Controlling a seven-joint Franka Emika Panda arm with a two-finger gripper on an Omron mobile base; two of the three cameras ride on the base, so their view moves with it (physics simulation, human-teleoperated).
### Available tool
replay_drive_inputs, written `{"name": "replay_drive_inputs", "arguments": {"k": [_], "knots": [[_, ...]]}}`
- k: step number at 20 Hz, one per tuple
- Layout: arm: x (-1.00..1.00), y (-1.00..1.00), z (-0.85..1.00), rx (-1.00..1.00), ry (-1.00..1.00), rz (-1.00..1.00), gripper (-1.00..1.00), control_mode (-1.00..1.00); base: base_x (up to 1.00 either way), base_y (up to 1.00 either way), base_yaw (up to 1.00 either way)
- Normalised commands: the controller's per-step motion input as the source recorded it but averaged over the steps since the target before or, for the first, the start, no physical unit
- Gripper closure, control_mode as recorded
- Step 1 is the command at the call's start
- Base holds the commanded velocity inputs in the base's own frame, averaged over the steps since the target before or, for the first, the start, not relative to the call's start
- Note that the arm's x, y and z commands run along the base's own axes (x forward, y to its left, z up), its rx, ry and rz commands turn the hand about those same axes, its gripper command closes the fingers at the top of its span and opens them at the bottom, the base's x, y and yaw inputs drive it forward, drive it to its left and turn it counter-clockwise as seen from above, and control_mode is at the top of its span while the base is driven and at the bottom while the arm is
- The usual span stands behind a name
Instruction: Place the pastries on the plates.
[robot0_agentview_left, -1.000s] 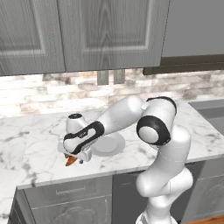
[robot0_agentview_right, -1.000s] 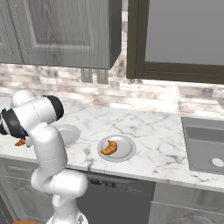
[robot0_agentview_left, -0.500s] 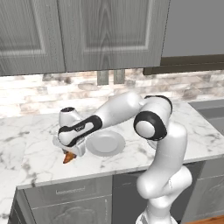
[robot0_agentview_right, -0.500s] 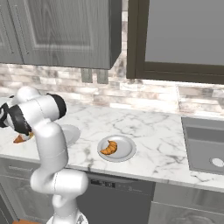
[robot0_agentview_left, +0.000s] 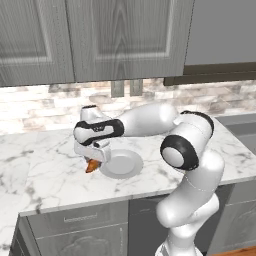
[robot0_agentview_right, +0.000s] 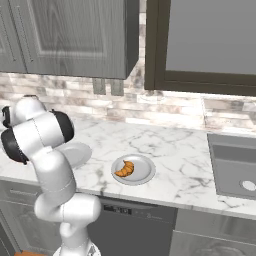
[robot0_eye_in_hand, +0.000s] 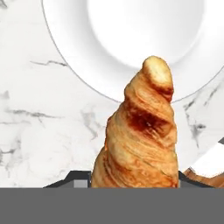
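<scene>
Hanging just left of an empty plate (robot0_agentview_left: 121, 163), one croissant (robot0_agentview_left: 92, 165) is held clenched in the claw (robot0_agentview_left: 95, 161) above the marble tabletop (robot0_agentview_left: 45, 170) (its lower end probably clear of the surface, though this is hard to judge). A second croissant (robot0_agentview_right: 125, 169) lies on the other plate (robot0_agentview_right: 145, 174), further right.

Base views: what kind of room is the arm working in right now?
A rendered home kitchen, by the look of it: grey wall cabinets above a marble counter, a sink set into it at the right, and a croissant lying on a plate.
</scene>
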Motion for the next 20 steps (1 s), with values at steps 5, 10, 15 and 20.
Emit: {"name": "replay_drive_inputs", "arguments": {"k": [5, 10, 15, 20], "knots": [[0.00, -0.90, 0.08, -0.02, 0.10, -0.05, 1.00, -1.00, 0.00, 0.00, 0.00], [0.11, -0.78, -0.05, -0.08, 0.01, -0.03, 1.00, -1.00, 0.00, 0.00, 0.00], [0.34, -0.52, -0.23, -0.11, 0.00, 0.00, 1.00, -1.00, 0.00, 0.00, 0.00], [0.43, -0.09, -0.35, -0.10, 0.00, 0.00, 1.00, -1.00, 0.00, 0.00, 0.00]]}}
